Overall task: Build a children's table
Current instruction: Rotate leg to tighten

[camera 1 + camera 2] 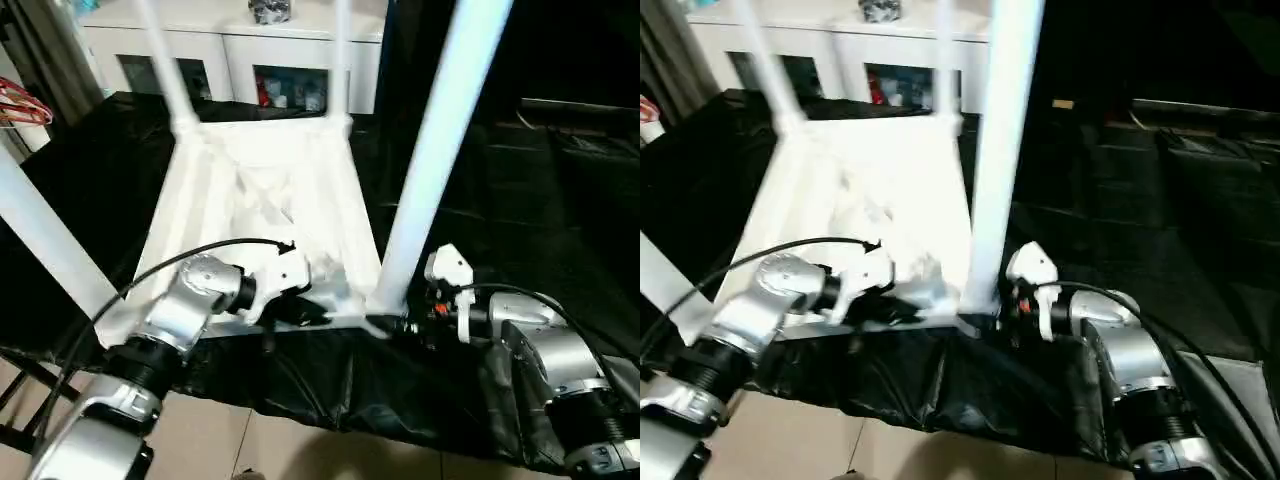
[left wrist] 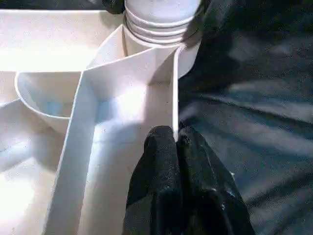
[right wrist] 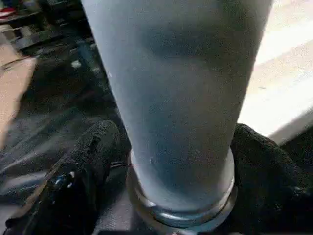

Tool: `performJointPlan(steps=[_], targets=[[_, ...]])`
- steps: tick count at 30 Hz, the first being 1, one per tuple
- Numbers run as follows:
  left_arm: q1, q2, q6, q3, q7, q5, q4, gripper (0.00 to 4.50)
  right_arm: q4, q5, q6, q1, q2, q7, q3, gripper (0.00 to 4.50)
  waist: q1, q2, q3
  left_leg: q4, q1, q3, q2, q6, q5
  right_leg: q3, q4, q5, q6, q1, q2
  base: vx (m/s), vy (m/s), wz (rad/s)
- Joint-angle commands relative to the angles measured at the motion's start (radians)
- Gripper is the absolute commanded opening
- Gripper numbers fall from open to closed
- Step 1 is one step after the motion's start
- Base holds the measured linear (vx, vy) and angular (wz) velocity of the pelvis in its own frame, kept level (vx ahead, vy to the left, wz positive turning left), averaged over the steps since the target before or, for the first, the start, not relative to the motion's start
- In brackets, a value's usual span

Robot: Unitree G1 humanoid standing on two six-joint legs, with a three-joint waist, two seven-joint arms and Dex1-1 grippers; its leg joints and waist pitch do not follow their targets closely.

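The left end effector, fingers pressed together, pinches the thin rim wall of the children's table, near a corner socket holding a leg.

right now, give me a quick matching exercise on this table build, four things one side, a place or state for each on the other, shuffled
Things:
1. left gripper
2. right gripper
3. tabletop
4. cabinet

Places or states:
A. lying upside down on the black cloth, ribs facing up
B. standing behind the work, glass doors
C. fingers pinched on the tabletop's thin rim
D. fingers either side of the base of the near right leg

Pairs: 1-C, 2-D, 3-A, 4-B
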Motion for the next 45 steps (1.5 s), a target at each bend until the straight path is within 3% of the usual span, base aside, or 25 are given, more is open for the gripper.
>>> performJointPlan(steps=[1, 3, 4, 10, 11, 12, 18, 21, 22, 24, 27, 31, 34, 39, 42, 45], targets=[[-0.035, 0.0, -0.022, -0.019, -0.023, -0.005, 0.018, 0.0, -0.023, 0.011, 0.015, 0.004, 0.016, 0.091, 0.091, 3.68, 0.001, -0.005, -0.056, -0.057, -0.002, 0.003, 0.021, 0.078, -0.177, 0.036, -0.055, -0.097, -0.255, 0.057, -0.046, 0.0, 0.0, 0.0], [-0.048, 0.011, -0.036, -0.019, -0.041, -0.002, 0.038, 0.0, -0.021, 0.01, 0.016, -0.003, 0.015, 0.104, 0.099, 3.55, 0.001, -0.006, -0.056, -0.057, -0.002, 0.003, 0.021, 0.073, -0.176, 0.036, -0.055, -0.104, -0.255, 0.056, -0.046, 0.0, 0.0, 0.0], [-0.056, 0.014, -0.042, -0.018, -0.044, 0.001, 0.05, 0.0, -0.021, 0.011, 0.019, -0.006, 0.016, 0.109, 0.102, 3.55, 0.003, -0.012, -0.056, -0.057, -0.002, 0.003, 0.019, 0.074, -0.171, 0.036, -0.055, -0.112, -0.25, 0.057, -0.046, 0.0, 0.0, 0.0], [-0.082, 0.021, -0.069, -0.012, -0.047, -0.002, 0.097, 0.0, -0.026, 0.013, 0.022, -0.002, 0.016, 0.125, 0.124, 3.0, 0.02, -0.013, -0.058, -0.054, 0.0, 0.005, 0.022, 0.075, -0.146, 0.038, -0.049, -0.084, -0.254, 0.054, -0.049, 0.0, 0.0, 0.0], [-0.085, 0.018, -0.074, -0.007, -0.038, 0.0, 0.106, 0.0, -0.029, 0.011, 0.018, 0.005, 0.02, 0.125, 0.129, 3.0, 0.021, -0.02, -0.058, -0.053, 0.0, 0.006, 0.021, 0.076, -0.144, 0.038, -0.049, -0.085, -0.252, 0.055, -0.048, 0.0, 0.0, 0.0], [-0.085, 0.018, -0.074, -0.007, -0.038, 0.0, 0.106, 0.0, -0.029, 0.011, 0.018, 0.005, 0.02, 0.125, 0.129, 2.9, 0.024, -0.015, -0.058, -0.055, 0.0, 0.004, 0.023, 0.074, -0.144, 0.038, -0.049, -0.093, -0.25, 0.054, -0.05, 0.0, 0.0, 0.0], [-0.07, 0.004, -0.075, 0.004, 0.007, -0.007, 0.102, 0.0, -0.029, 0.006, -0.001, 0.032, 0.027, 0.112, 0.141, 2.6, 0.027, -0.018, -0.057, -0.056, -0.001, 0.004, 0.023, 0.065, -0.156, 0.039, -0.052, -0.128, -0.234, 0.053, -0.052, 0.0, 0.0, 0.0], [-0.059, -0.005, -0.067, 0.01, 0.032, -0.01, 0.089, 0.0, -0.025, 0.011, -0.004, 0.045, 0.043, 0.082, 0.127, 2.59, 0.029, -0.013, -0.058, -0.055, -0.002, 0.003, 0.021, 0.062, -0.155, 0.038, -0.051, -0.114, -0.235, 0.054, -0.051, 0.0, 0.0, 0.0], [-0.053, -0.012, -0.061, 0.012, 0.05, -0.008, 0.083, 0.0, -0.024, 0.012, -0.009, 0.053, 0.054, 0.059, 0.118, 2.59, 0.029, -0.004, -0.057, -0.056, -0.002, 0.002, 0.021, 0.058, -0.165, 0.038, -0.052, -0.126, -0.234, 0.054, -0.052, 0.0, 0.0, 0.0], [-0.047, -0.026, -0.046, 0.016, 0.079, -0.006, 0.074, 0.0, -0.021, 0.013, -0.014, 0.063, 0.074, 0.017, 0.101, 2.58, 0.028, -0.008, -0.053, -0.061, -0.001, 0.002, 0.022, 0.047, -0.198, 0.038, -0.06, -0.167, -0.224, 0.053, -0.052, 0.0, 0.0, 0.0], [-0.029, -0.084, 0.0, 0.023, 0.159, -0.005, 0.05, 0.0, 0.022, 0.004, -0.023, 0.071, 0.159, -0.177, 0.033, 2.58, 0.02, -0.007, -0.048, -0.07, 0.005, -0.001, 0.02, 0.018, -0.271, 0.039, -0.075, -0.303, -0.193, 0.05, -0.055, 0.0, 0.0, 0.0], [-0.019, -0.145, 0.033, 0.018, 0.226, 0.004, 0.034, 0.0, 0.08, -0.013, -0.035, 0.06, 0.229, -0.339, -0.009, 2.53, 0.002, -0.003, -0.044, -0.076, 0.006, -0.008, 0.015, -0.006, -0.312, 0.035, -0.092, -0.445, -0.136, 0.046, -0.057, 0.0, 0.0, 0.0], [-0.016, -0.19, 0.053, 0.01, 0.283, 0.016, 0.031, 0.0, 0.116, -0.027, -0.02, 0.043, 0.294, -0.469, -0.032, 2.53, -0.017, 0.0, -0.042, -0.077, 0.004, -0.008, 0.012, 0.0, -0.327, 0.035, -0.1, -0.466, -0.122, 0.041, -0.052, 0.0, 0.0, 0.0], [-0.025, -0.277, 0.085, -0.005, 0.441, 0.073, 0.05, 0.0, 0.217, -0.067, -0.025, -0.018, 0.445, -0.785, -0.099, 2.52, -0.033, -0.004, -0.042, -0.08, 0.004, -0.011, 0.011, -0.003, -0.329, 0.032, -0.104, -0.489, -0.108, 0.036, -0.051, 0.0, 0.0, 0.0], [-0.032, -0.298, 0.087, -0.008, 0.502, 0.097, 0.059, 0.0, 0.267, -0.073, -0.075, -0.047, 0.493, -0.847, -0.102, 2.52, -0.038, 0.0, -0.043, -0.08, 0.005, -0.012, 0.01, -0.002, -0.349, 0.03, -0.108, -0.505, -0.095, 0.034, -0.052, 0.0, 0.0, 0.0], [-0.027, -0.297, 0.088, 0.0, 0.493, 0.089, 0.046, 0.0, 0.272, -0.104, -0.153, -0.051, 0.489, -0.841, -0.085, 2.52, -0.036, -0.002, -0.045, -0.081, 0.002, -0.01, 0.01, 0.009, -0.343, 0.034, -0.106, -0.456, -0.102, 0.035, -0.05, 0.0, 0.0, 0.0]])
